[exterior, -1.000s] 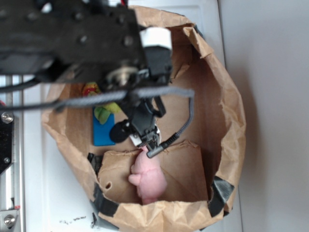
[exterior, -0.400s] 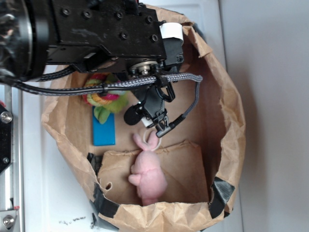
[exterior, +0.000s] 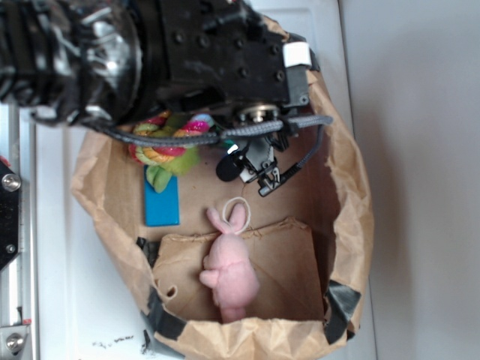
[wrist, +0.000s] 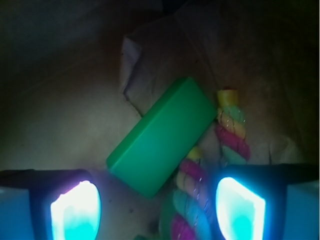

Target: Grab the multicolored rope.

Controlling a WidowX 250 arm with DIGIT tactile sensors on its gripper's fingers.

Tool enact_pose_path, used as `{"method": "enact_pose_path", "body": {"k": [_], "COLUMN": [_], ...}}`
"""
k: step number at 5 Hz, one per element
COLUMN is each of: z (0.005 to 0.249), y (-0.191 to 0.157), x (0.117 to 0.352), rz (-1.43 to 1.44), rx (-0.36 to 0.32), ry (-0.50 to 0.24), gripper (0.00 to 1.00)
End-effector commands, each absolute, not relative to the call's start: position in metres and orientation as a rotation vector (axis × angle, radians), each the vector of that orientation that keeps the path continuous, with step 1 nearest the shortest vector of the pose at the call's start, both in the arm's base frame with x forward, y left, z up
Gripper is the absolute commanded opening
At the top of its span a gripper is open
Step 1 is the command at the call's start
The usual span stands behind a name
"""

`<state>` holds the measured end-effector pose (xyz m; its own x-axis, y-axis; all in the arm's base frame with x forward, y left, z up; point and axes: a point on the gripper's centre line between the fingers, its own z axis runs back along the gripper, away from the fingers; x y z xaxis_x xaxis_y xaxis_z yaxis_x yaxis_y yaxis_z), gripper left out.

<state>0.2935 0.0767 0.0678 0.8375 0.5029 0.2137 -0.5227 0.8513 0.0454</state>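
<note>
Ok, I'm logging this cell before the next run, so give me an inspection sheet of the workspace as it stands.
Surface: crumpled brown paper bag lying open on a white tabletop; black tape at its lower corners.
Job's things: multicolored rope inside the bag at upper left, partly hidden by the arm; in the wrist view it lies beside the green block.
Clutter: pink plush bunny on a cardboard flap; blue block just below the rope.
Grippers: gripper open, empty, fingers apart above the rope and green block.
Cables: grey braided cable looping off the wrist.
Surroundings: metal rail at left, plain grey wall at right.
</note>
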Motion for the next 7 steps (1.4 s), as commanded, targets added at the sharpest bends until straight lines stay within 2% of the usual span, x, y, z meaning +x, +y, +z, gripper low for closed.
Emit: {"method": "enact_pose_path", "body": {"k": [1, 2, 3, 4, 5, 7], "z": [0.081, 0.081, 0.090, 0.101, 0.105, 0.104], "y": [0.084, 0.085, 0.084, 0.083, 0.080, 0.082], "x": [0.305, 0.302, 0.296, 0.295, 0.295, 0.293], "rz": [0.543, 0.521, 0.507, 0.538, 0.523, 0.476], "rx": [0.128, 0.132, 0.071, -0.024, -0.025, -0.030], "ry": [-0.249, -0.247, -0.270, -0.308, -0.333, -0.321], "gripper": [1.00, 1.00, 1.00, 1.00, 1.00, 1.00]}}
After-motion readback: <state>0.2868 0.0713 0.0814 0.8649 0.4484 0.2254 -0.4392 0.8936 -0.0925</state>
